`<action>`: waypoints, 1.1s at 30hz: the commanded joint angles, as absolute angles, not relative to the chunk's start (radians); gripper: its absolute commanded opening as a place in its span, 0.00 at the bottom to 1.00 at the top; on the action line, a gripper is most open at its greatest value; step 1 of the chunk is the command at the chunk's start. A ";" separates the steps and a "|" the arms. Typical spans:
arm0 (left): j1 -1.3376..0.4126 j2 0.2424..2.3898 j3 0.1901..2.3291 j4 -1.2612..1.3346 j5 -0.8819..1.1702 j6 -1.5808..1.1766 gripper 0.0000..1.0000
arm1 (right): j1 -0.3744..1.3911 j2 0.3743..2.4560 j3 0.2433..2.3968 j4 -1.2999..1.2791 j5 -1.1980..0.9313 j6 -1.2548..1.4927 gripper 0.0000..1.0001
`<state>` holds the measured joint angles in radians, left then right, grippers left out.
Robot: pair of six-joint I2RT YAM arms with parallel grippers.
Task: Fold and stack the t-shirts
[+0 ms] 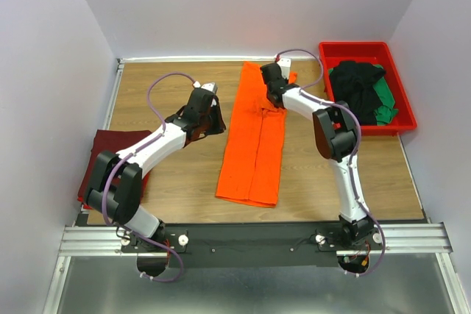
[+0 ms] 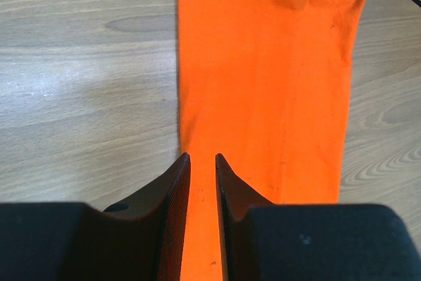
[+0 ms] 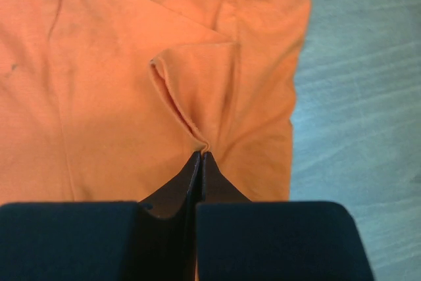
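A bright orange t-shirt (image 1: 254,152) lies as a long narrow strip down the middle of the wooden table. My right gripper (image 1: 274,105) is over its far part and is shut on a small pinched ridge of the orange cloth (image 3: 197,97); in the right wrist view the fingertips (image 3: 202,154) meet with cloth gathered between them. My left gripper (image 1: 219,119) sits at the shirt's left edge. Its jaws (image 2: 202,157) stand a narrow gap apart, and the orange cloth (image 2: 263,83) shows below, not gripped. A maroon t-shirt (image 1: 110,156) lies folded at the table's left edge.
A red plastic tray (image 1: 360,47) stands at the back right, holding a black t-shirt (image 1: 357,90) and a green one (image 1: 386,97). Bare wood (image 1: 184,182) lies between the maroon and orange shirts. White walls close in the table on three sides.
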<state>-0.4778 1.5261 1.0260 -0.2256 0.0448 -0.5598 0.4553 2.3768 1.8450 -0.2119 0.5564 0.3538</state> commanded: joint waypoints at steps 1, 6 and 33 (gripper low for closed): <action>-0.471 1.516 1.008 -0.213 0.072 -0.540 0.30 | 0.434 2.298 1.752 -0.173 0.578 0.462 0.07; -0.469 1.514 1.006 -0.210 0.075 -0.540 0.30 | 0.413 2.241 1.677 -0.114 0.549 0.515 0.08; -0.469 1.522 0.997 -0.206 0.092 -0.552 0.30 | 0.282 2.029 1.439 0.044 0.247 0.595 0.47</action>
